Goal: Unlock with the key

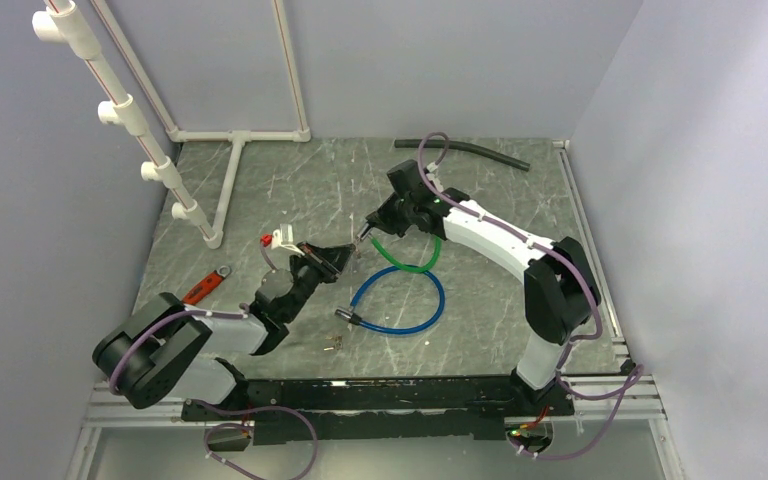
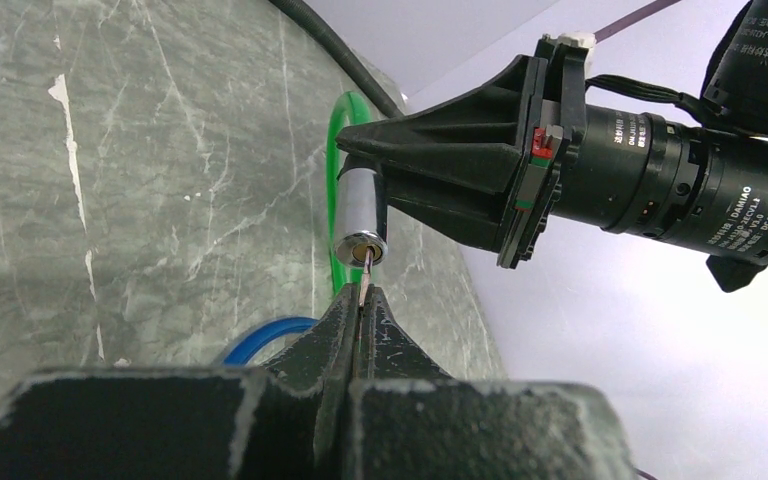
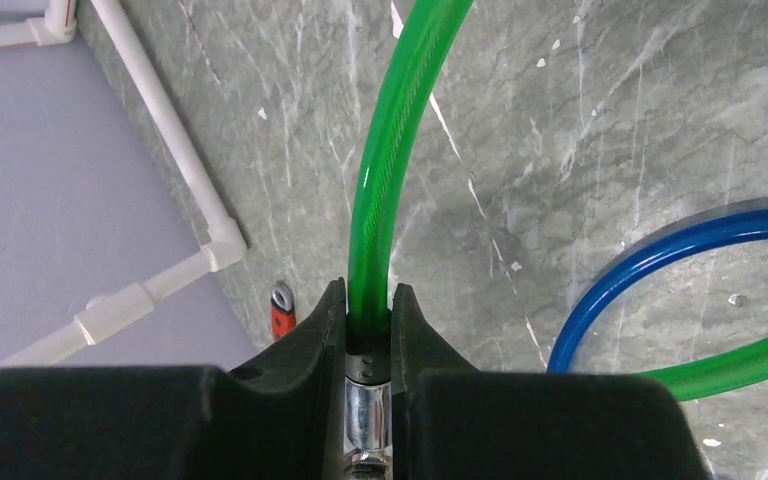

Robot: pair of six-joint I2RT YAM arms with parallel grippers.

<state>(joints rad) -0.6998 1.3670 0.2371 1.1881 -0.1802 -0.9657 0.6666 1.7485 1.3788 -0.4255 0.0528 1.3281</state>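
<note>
My right gripper [image 1: 368,229] [image 3: 368,300] is shut on the chrome lock barrel [image 3: 368,415] of the green cable lock [image 3: 385,150] and holds it above the table. In the left wrist view the barrel [image 2: 360,215] hangs from the right gripper's fingers [image 2: 440,165], its keyhole end facing my left gripper. My left gripper [image 1: 345,255] [image 2: 362,297] is shut on a thin key [image 2: 365,275]. The key's tip sits in the keyhole on the barrel's face. The green cable [image 1: 405,262] loops down to the table.
A blue cable lock [image 1: 400,305] lies coiled on the table under the green one. A red-handled wrench [image 1: 205,285] lies at the left. A small bunch of keys [image 1: 335,343] lies near the front. White PVC pipes [image 1: 230,170] and a black hose [image 1: 480,150] stand at the back.
</note>
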